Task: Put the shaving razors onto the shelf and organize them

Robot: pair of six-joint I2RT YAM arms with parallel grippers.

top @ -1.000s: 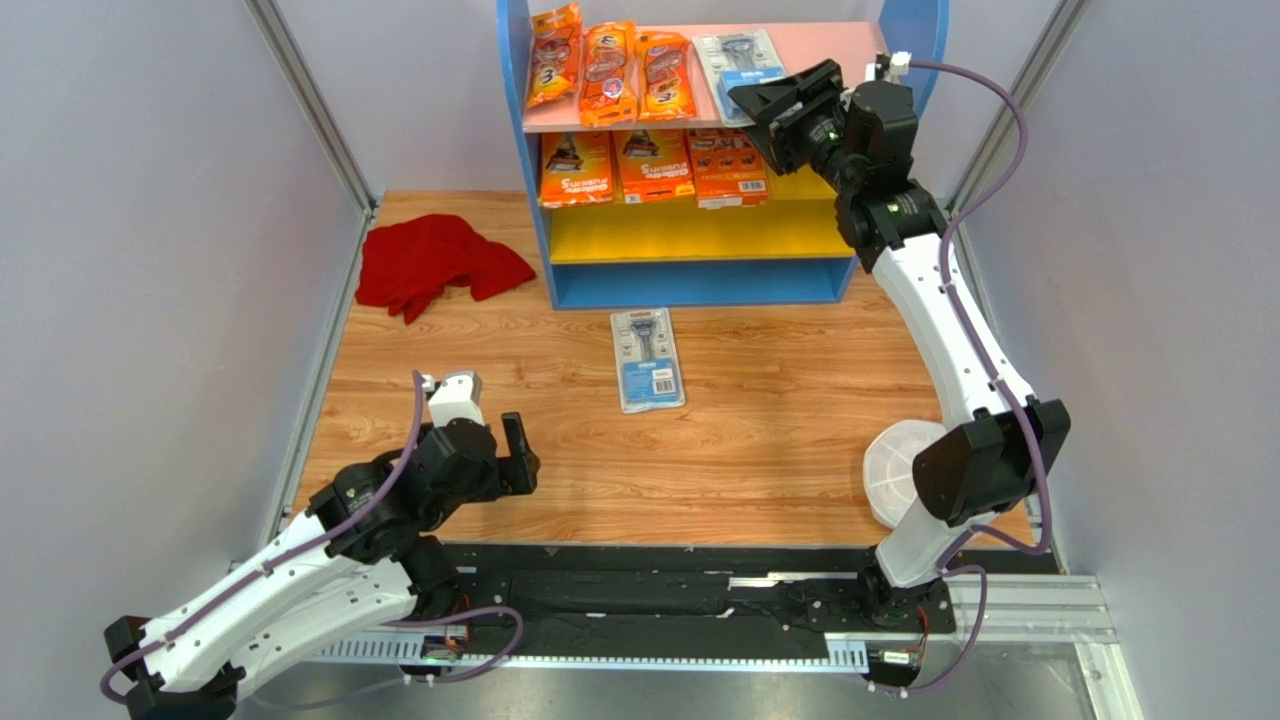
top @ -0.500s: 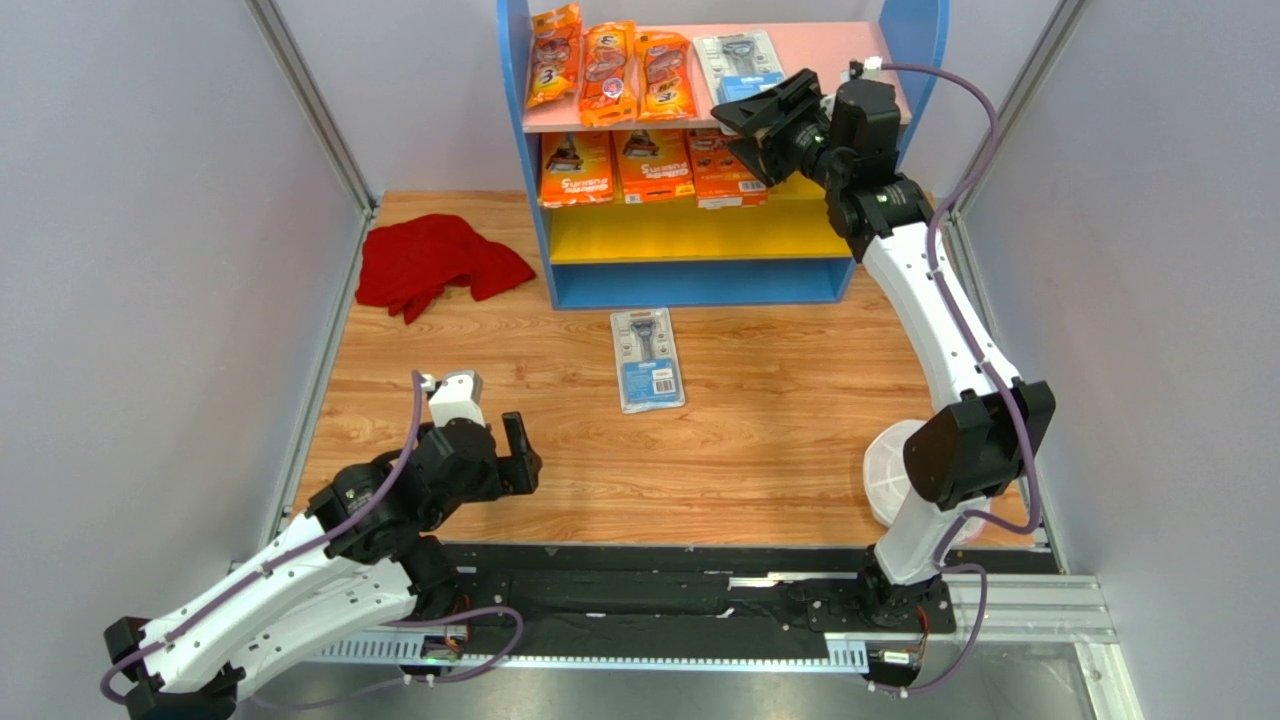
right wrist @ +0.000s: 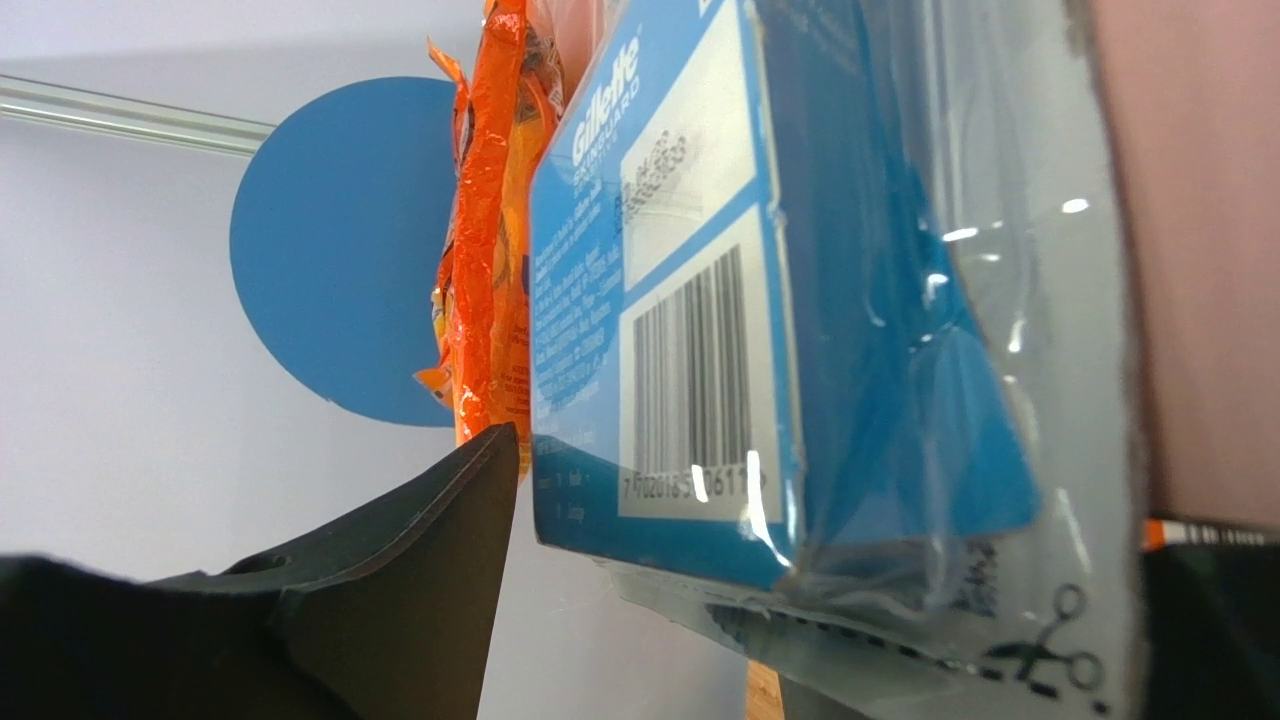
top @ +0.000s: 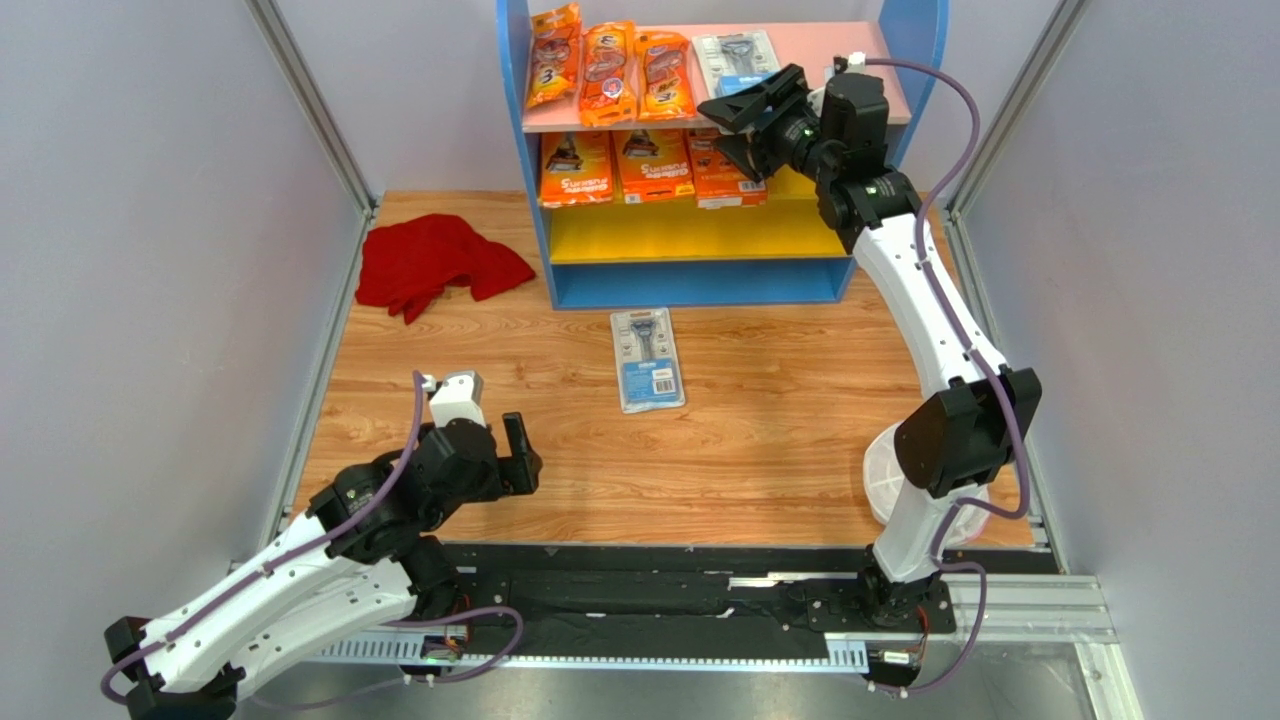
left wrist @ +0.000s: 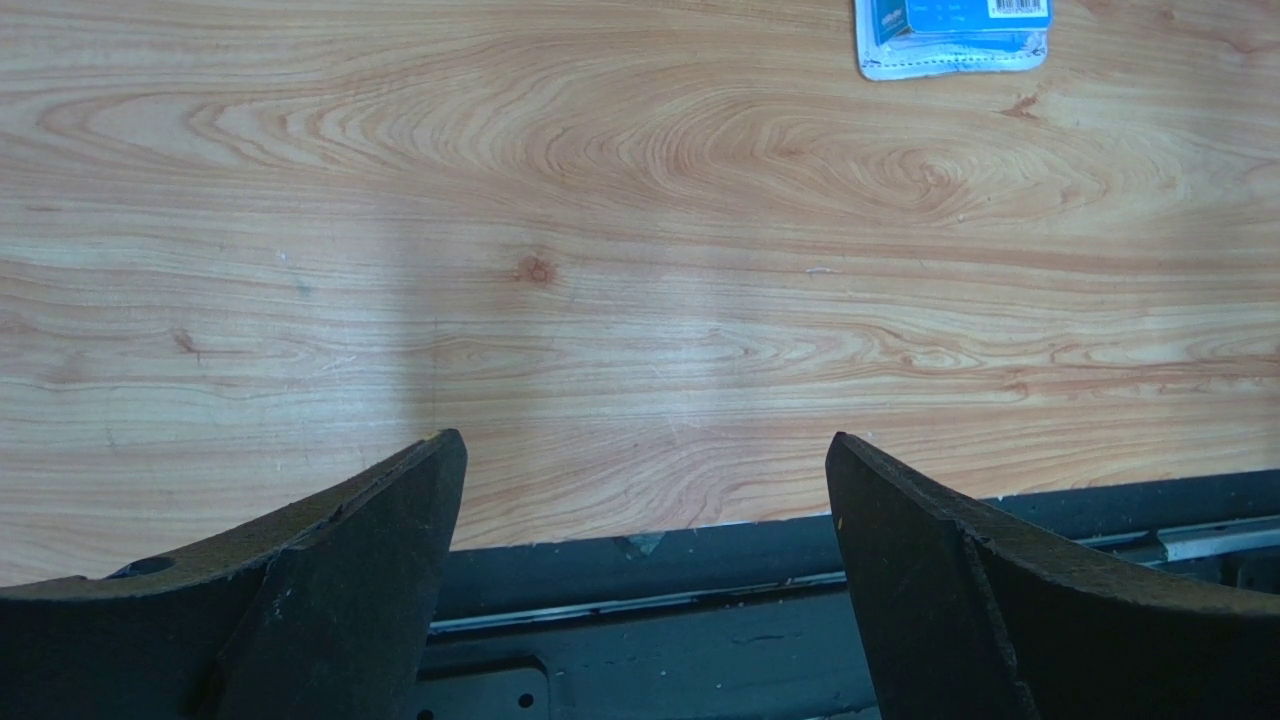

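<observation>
The shelf (top: 887, 30) stands at the back. Its pink top board holds three narrow orange bags (top: 609, 68) and a grey-blue blister card (top: 733, 57). Three orange razor cards (top: 649, 165) stand on the upper yellow board. My right gripper (top: 751, 113) is at the blister card's near edge, jaws apart on either side of it. The right wrist view shows this card (right wrist: 721, 300) close up with a gap to my left finger (right wrist: 406, 585). Another blister card (top: 649, 360) lies on the table; its corner shows in the left wrist view (left wrist: 951, 30). My left gripper (top: 519, 450) is open and empty.
A red cloth (top: 436, 263) lies at the left of the shelf. A round white dish (top: 897, 465) sits at the right, partly behind my right arm. The lower yellow board (top: 691, 233) is bare. Grey walls close in both sides.
My right gripper has moved left, and the blister card has stayed where it was. The left arm has not moved.
</observation>
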